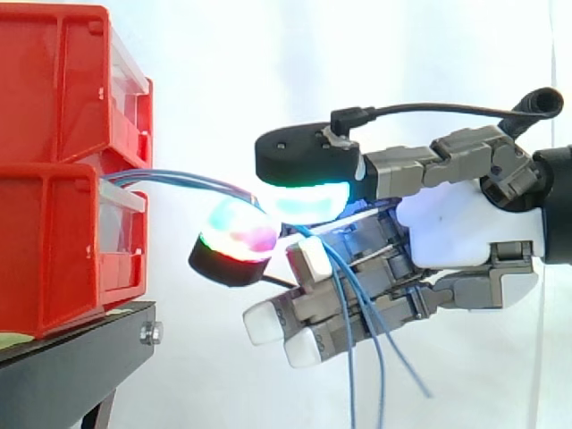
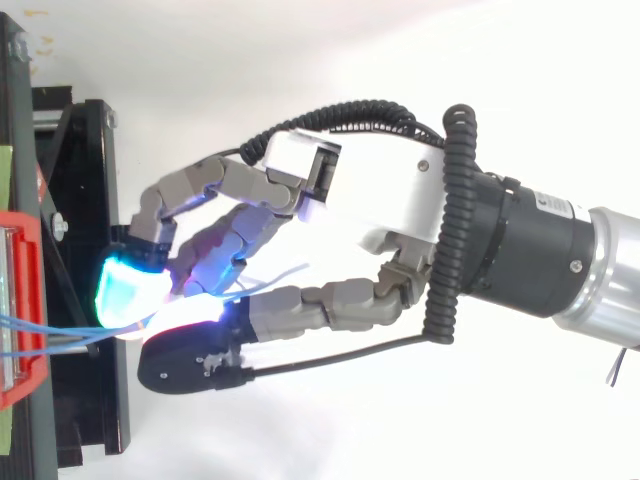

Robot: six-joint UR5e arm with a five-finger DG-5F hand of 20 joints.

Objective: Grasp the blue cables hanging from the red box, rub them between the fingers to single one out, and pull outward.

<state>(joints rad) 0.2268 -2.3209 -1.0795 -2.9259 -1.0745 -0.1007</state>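
Thin blue cables (image 1: pixel 183 181) run from the front of the lower red bin (image 1: pixel 67 246) rightward into my hand (image 1: pixel 456 228). Two glowing pads (image 1: pixel 306 198) press together on the cables a short way out from the bin, one cyan-green above and one red-green below. Past the pinch the cables' loose ends (image 1: pixel 366 335) hang down across the other, half-curled fingers. In the top view the hand (image 2: pixel 350 195) comes from the right, and the blue cables (image 2: pixel 40 325) stretch from the bin (image 2: pixel 22 300) to the pinching pads (image 2: pixel 125 295).
Two red bins are stacked, the upper red bin (image 1: pixel 63 85) above the lower one, on a black stand (image 1: pixel 76 357) at the left. A white curtain (image 1: pixel 268 71) lies behind.
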